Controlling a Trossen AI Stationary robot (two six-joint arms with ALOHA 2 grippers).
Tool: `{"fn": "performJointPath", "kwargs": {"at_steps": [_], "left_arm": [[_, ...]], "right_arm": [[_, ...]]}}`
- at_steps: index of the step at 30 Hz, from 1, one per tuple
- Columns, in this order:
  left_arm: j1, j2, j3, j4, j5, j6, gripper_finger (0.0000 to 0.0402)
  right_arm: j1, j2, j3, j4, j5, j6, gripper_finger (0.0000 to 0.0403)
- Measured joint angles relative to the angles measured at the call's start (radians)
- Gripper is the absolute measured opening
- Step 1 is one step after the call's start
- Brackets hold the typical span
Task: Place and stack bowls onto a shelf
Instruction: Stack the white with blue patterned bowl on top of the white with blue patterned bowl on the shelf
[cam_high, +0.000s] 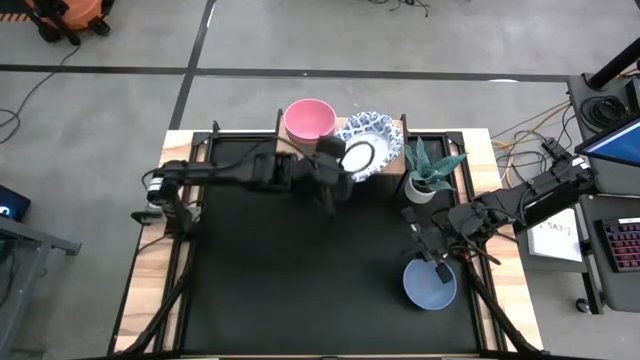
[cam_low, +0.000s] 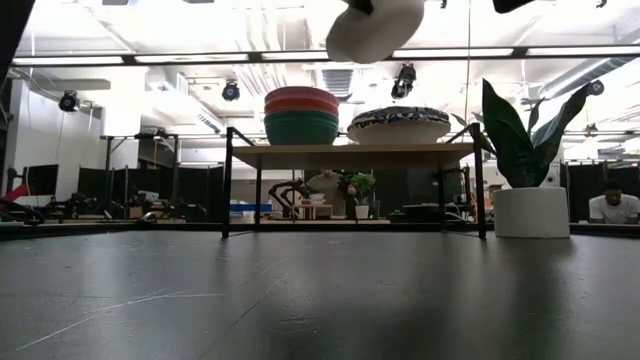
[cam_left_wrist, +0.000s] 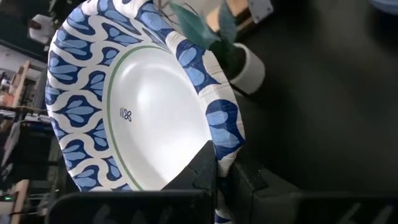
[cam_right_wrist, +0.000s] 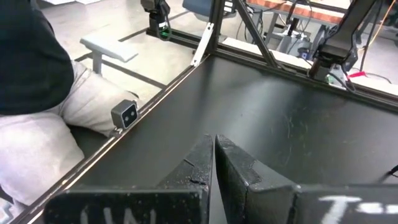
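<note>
The shelf (cam_low: 350, 154) stands at the table's far edge. On it are a stack of green, red and pink bowls (cam_low: 300, 115), pink on top (cam_high: 309, 118), and a stack of blue-patterned white bowls (cam_low: 398, 125) (cam_high: 375, 128). My left gripper (cam_left_wrist: 217, 165) is shut on another blue-patterned white bowl (cam_left_wrist: 143, 106). It holds this bowl tilted above the shelf, by the patterned stack (cam_high: 358, 155); its white underside shows in the low view (cam_low: 375, 30). My right gripper (cam_right_wrist: 214, 146) is shut and empty, by the far rim of the slate-blue bowl (cam_high: 430, 285) that sits on the table. My left gripper pinches the patterned bowl's rim (cam_left_wrist: 225, 146), one finger inside the bowl (cam_left_wrist: 196, 171) and one outside (cam_left_wrist: 249, 177). The fingers come from the table's left side. The bowl is lifted clear and tilted on edge, its hollow turned toward the wrist camera.
A white pot with a spiky green plant (cam_high: 428, 178) (cam_low: 530, 205) stands right of the shelf, between the two grippers. A person sits beyond the table's near edge (cam_right_wrist: 37, 112). The black tabletop (cam_high: 300, 270) lies open in the middle and left.
</note>
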Motion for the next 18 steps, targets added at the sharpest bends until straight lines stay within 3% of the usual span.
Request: {"fn": "performJointPath", "kwargs": {"at_steps": [5, 14, 18], "left_arm": [[0.058, 0.020, 0.001, 0.088, 0.072, 0.021, 0.0000], [0.173, 0.080, 0.001, 0.201, 0.080, 0.051, 0.0000], [0.215, 0.107, 0.001, 0.232, 0.153, 0.047, 0.0002]], "right_arm": [[0.000, 0.006, 0.000, 0.000, 0.000, 0.004, 0.0009], [0.000, 0.014, 0.000, 0.003, 0.000, 0.026, 0.0009], [0.000, 0.014, 0.000, 0.003, 0.000, 0.022, 0.0009]]}}
